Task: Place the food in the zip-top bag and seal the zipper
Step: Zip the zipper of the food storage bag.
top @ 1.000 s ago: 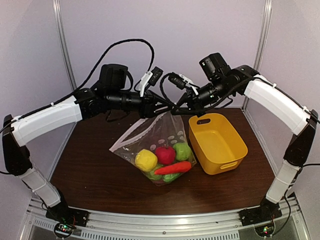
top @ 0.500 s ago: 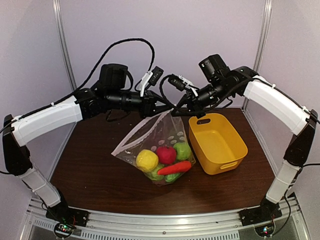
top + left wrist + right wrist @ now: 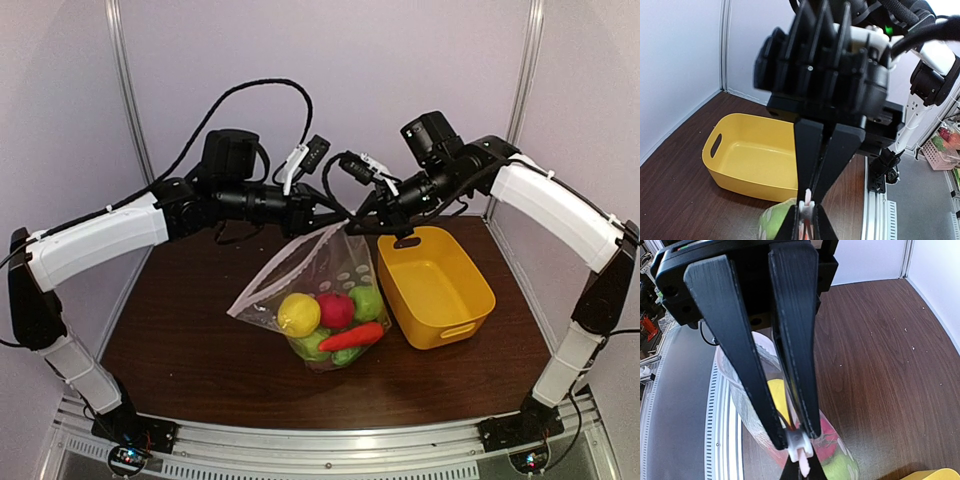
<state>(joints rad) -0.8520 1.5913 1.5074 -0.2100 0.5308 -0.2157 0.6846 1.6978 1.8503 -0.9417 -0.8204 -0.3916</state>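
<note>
The zip-top bag [image 3: 322, 262] hangs by its top corner, its bottom resting on the table. Inside lies the food: a yellow piece [image 3: 298, 314], a red one [image 3: 334, 309], green ones [image 3: 366, 302] and the carrot [image 3: 350, 337]. The zipper [image 3: 287, 267] runs down-left from that corner. My left gripper [image 3: 338, 217] and right gripper [image 3: 353, 222] meet tip to tip there. In the right wrist view my right gripper [image 3: 797, 439] is shut on the end of the zipper strip [image 3: 800, 441]. In the left wrist view my left gripper [image 3: 808, 214] pinches the white zipper slider.
The yellow basket [image 3: 442, 331] stands right of the bag, close to it, and holds nothing; it also shows in the left wrist view [image 3: 750, 181]. Walls close in the back and both sides. Bare brown table [image 3: 180, 340] lies left of the bag.
Both grippers have shifted slightly right, still together at the bag's top corner. The bag and the food in it moved a little right with them.
</note>
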